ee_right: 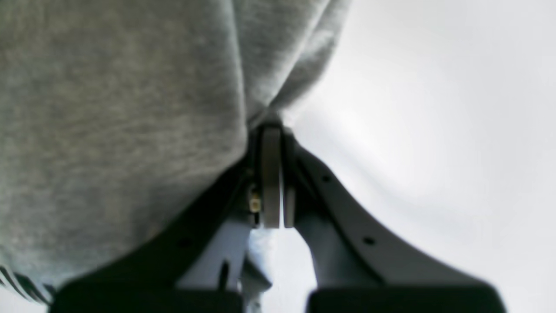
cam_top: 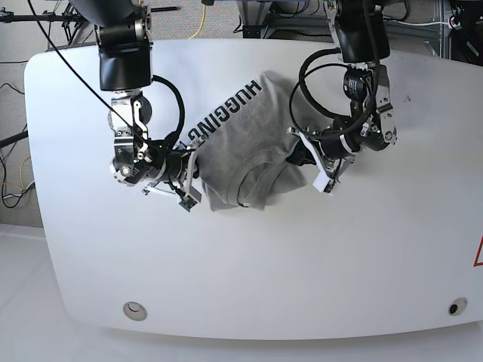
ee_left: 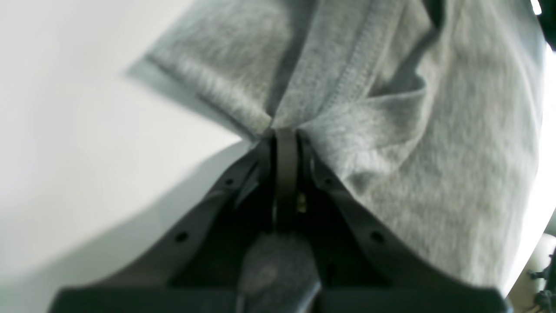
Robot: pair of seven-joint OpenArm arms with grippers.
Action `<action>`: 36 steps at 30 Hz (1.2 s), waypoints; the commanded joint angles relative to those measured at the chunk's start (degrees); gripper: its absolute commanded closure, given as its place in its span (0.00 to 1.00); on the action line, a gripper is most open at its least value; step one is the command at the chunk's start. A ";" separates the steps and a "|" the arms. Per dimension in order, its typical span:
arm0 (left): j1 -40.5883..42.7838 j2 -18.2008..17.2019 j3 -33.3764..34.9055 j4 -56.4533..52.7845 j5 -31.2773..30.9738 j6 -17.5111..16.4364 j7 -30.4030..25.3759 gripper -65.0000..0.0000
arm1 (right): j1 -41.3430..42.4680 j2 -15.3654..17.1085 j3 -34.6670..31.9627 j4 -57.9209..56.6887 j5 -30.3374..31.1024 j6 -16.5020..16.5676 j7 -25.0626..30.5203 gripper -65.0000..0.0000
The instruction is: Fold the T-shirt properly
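Now, T-shirt (cam_top: 241, 151) bunched betw. both arms, L fingers (ee_left: 284, 134) & R fingers (ee_right: 271, 130) clamped on fabric

The T-shirt (cam_top: 241, 143) is heather grey, with black block lettering reading "HUGGING" running along its far-left part. It sits bunched on the white table (cam_top: 249, 264), pulled up at two opposite sides, with deep folds and a curled, overlapping hem along its near edge.

T-shirt (cam_top: 241, 151) heather grey — black block lettering — on white table (cam_top: 302, 264).
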 commanded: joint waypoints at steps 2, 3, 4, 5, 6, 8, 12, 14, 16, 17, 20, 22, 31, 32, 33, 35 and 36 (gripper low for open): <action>-3.29 -0.63 1.04 -3.11 0.63 0.06 -0.58 1.00 | -2.42 0.78 1.71 2.91 -1.34 -0.07 -2.36 0.99; -3.73 -0.63 1.22 -3.55 0.63 0.06 -0.84 1.00 | -3.12 0.78 2.50 3.53 -1.52 -0.07 -2.36 0.99; -4.17 -0.63 1.30 -4.16 0.63 0.06 -1.02 1.00 | -4.09 0.78 3.29 4.32 -1.61 -0.07 -2.36 0.99; -4.44 -0.63 1.30 -4.43 0.63 0.06 -1.11 1.00 | -4.53 0.78 3.73 4.67 -1.61 -0.07 -2.36 0.99; -4.70 -0.63 1.30 -4.78 0.63 0.06 -1.28 1.00 | -5.67 0.78 4.52 5.46 -1.61 -0.07 -2.36 0.99; -5.05 -0.63 1.30 -5.22 0.63 0.06 -1.37 1.00 | -7.25 0.78 5.40 6.96 -1.61 -0.07 -2.36 0.99; -6.20 -0.45 1.30 -5.31 0.63 0.06 -1.37 1.00 | -10.86 0.61 6.28 10.21 -1.34 -0.07 -2.36 0.99; -6.28 -0.36 1.39 -5.31 0.63 0.06 -1.37 1.00 | -12.35 0.52 6.55 11.61 -1.17 -0.07 -2.36 0.99; -6.81 -0.36 2.45 -5.31 0.63 0.06 -1.46 1.00 | -13.85 0.43 6.72 13.46 -1.17 -0.07 -2.36 0.99; -7.07 -0.36 3.33 -5.31 0.63 0.06 -1.81 1.00 | -14.55 0.43 6.72 14.25 -1.17 -0.07 -2.36 0.99; -7.43 -0.36 5.26 -5.31 0.54 0.06 -3.57 1.00 | -16.48 0.34 6.72 17.33 -1.08 -0.07 -2.36 0.99; -7.43 -0.36 6.05 -5.31 0.54 0.06 -4.71 1.00 | -17.54 0.17 6.55 18.82 -1.08 -0.07 -2.36 0.99; -7.51 -1.16 8.16 -4.95 0.54 0.06 -6.12 1.00 | -20.88 -0.53 6.28 25.15 -1.52 -0.07 -2.45 0.99; -7.51 -1.60 8.16 -4.95 0.54 0.06 -6.12 1.00 | -20.97 -0.53 6.28 25.50 -1.61 -0.07 -2.45 0.99; -7.51 -2.04 8.16 -4.95 0.45 0.06 -6.03 1.00 | -20.97 -0.53 6.37 25.77 -1.61 -0.07 -2.45 0.99; -7.51 -2.74 8.07 -4.95 0.45 0.06 -5.94 1.00 | -20.70 -0.36 6.63 26.12 -1.70 -0.07 -2.45 0.99; -7.51 -3.18 8.07 -4.87 0.45 -0.03 -5.94 1.00 | -20.44 -0.18 6.72 26.12 -1.78 -0.07 -2.45 0.99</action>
